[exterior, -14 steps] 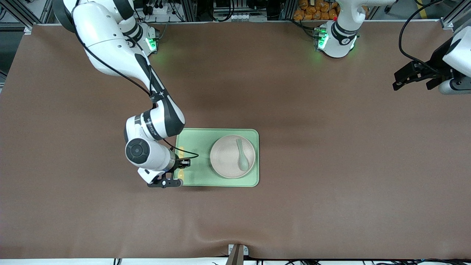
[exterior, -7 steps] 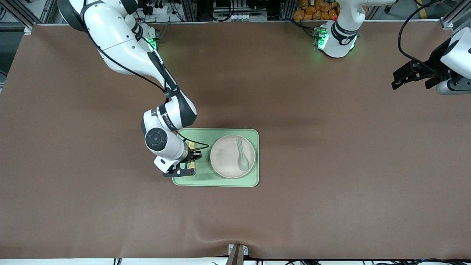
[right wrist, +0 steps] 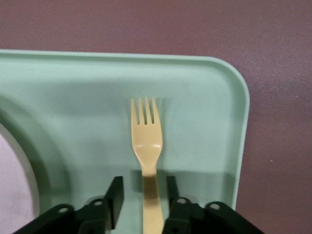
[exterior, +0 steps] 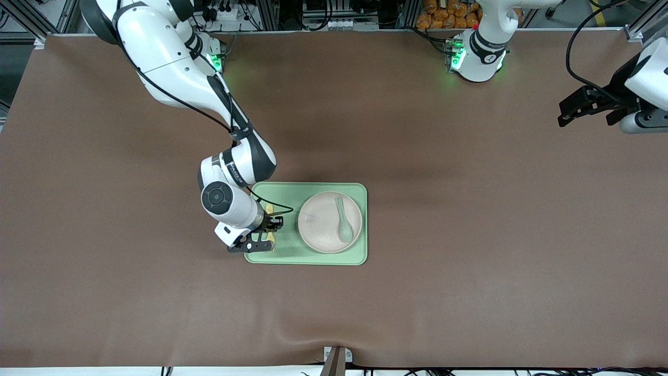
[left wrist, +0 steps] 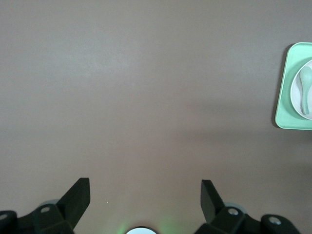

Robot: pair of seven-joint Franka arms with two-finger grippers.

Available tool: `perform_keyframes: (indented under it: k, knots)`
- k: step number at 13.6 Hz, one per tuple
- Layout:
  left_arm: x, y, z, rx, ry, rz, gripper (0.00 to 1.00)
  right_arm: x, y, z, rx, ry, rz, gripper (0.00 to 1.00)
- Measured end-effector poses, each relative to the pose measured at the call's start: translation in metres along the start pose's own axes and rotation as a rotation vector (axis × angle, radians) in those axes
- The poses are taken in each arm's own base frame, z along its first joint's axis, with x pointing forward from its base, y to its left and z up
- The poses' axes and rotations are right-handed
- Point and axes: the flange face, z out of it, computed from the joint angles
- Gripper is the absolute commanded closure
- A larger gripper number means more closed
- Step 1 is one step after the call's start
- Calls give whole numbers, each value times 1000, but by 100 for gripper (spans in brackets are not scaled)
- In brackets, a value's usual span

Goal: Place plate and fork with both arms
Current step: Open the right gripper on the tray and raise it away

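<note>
The pale-yellow fork [right wrist: 145,141] lies flat on the light-green tray [right wrist: 204,107], beside the plate at the tray's end toward the right arm. My right gripper [right wrist: 144,187] stands low over the fork's handle, open, with a gap on each side of the handle. In the front view this gripper [exterior: 266,231] covers most of the fork [exterior: 269,209]. The beige-pink plate [exterior: 323,230] sits on the tray [exterior: 284,194] with a grey-green spoon [exterior: 343,220] in it. My left gripper [exterior: 562,114] waits open, high over bare table at the left arm's end [left wrist: 145,187].
Brown cloth covers the table around the tray. The left wrist view shows the tray [left wrist: 282,107], the plate [left wrist: 298,80] and the spoon [left wrist: 306,90] at its edge. The plate's rim [right wrist: 12,185] lies close to the right gripper.
The right arm carried the fork from the tray's edge in over the tray. Its jaws have since parted and the fork now lies free. The left arm has barely moved.
</note>
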Motion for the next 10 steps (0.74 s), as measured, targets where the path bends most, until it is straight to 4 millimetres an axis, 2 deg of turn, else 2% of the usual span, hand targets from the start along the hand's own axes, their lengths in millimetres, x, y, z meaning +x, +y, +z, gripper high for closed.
perform_keyframes:
  k: [3,6,8,10]
  knots:
    - [0,0,0,0,1,0,0,4,-5,-26,4,-12,-4,0]
    - [0,0,-1,0,3,1,0,19,1,-76,11,-20,10,0]
    - [0,0,-2,0,3,1,0,33,21,-116,17,-18,38,0]
    - [0,0,-2,0,4,1,0,45,52,-158,21,-18,72,0]
